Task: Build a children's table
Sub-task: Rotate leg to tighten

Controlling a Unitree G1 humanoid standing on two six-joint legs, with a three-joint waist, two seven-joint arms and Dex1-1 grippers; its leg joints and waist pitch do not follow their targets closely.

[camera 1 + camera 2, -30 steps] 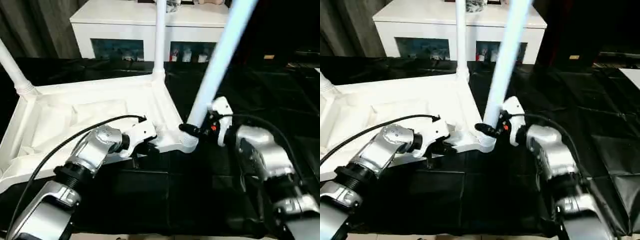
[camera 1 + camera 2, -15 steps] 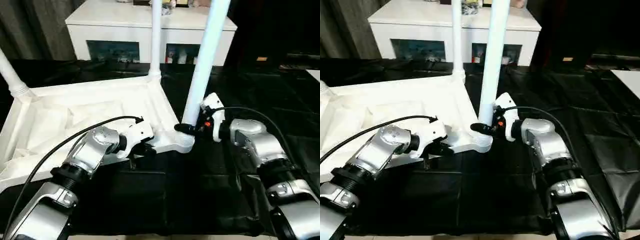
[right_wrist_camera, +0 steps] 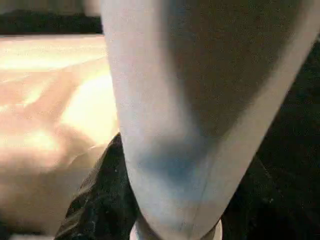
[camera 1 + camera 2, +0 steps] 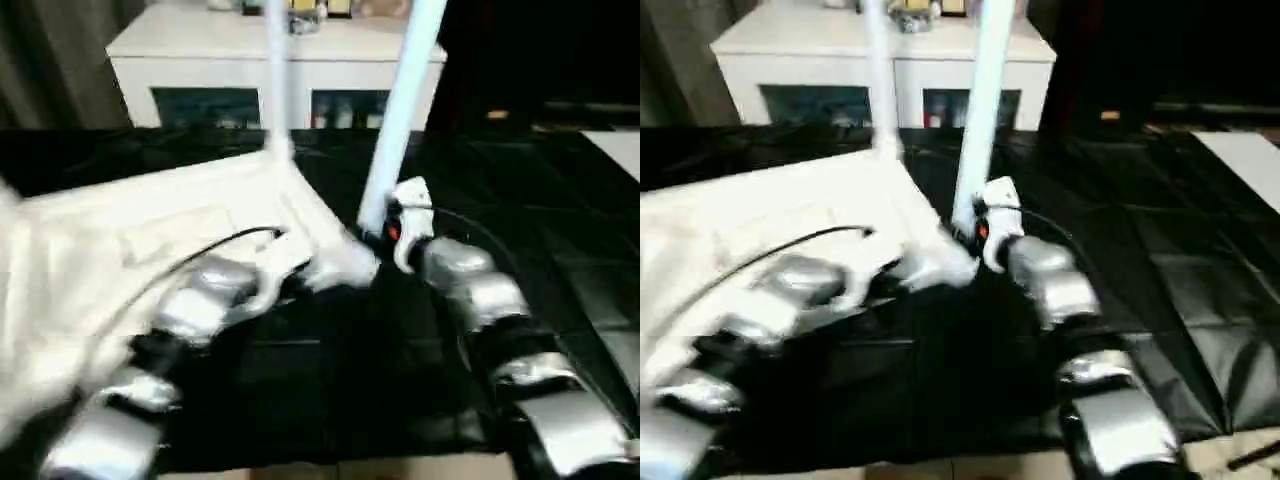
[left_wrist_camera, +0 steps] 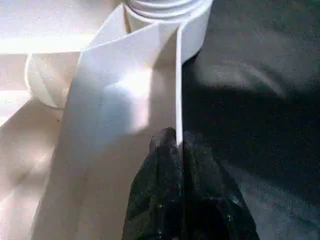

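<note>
Pincers: your left gripper [image 5: 176, 150] is clenched on the thin rim wall of the upturned white plastic square table top [image 4: 120, 230], near the rounded corner socket [image 5: 167, 10]. Your right gripper [image 4: 385, 228] clasps the long round white plastic leg [image 4: 400, 110] low down, just above that socket; black fingers [image 3: 95, 200] sit either side of it.
Task item location: table top lies underside-up on the black sheet-covered floor [image 4: 560, 180]; 2nd white leg [image 4: 275, 70] stands at the far corner.
Change vs. 1 s ago: gripped leg leaned towards the far right then; now nearer upright, w/ right wrist turned. Whole head view also shifted, so part of that is camera motion.
Meaning: judged as the leg being worked into its socket; seating not confirmed.
Hidden/unclear: head views smeared. Leg-to-socket joint not legible. Leg tops cut off. Left-side corner leg not made out now.
Background: white low cabinet w/ dark glass openings [image 4: 250, 60] behind, well apart.
</note>
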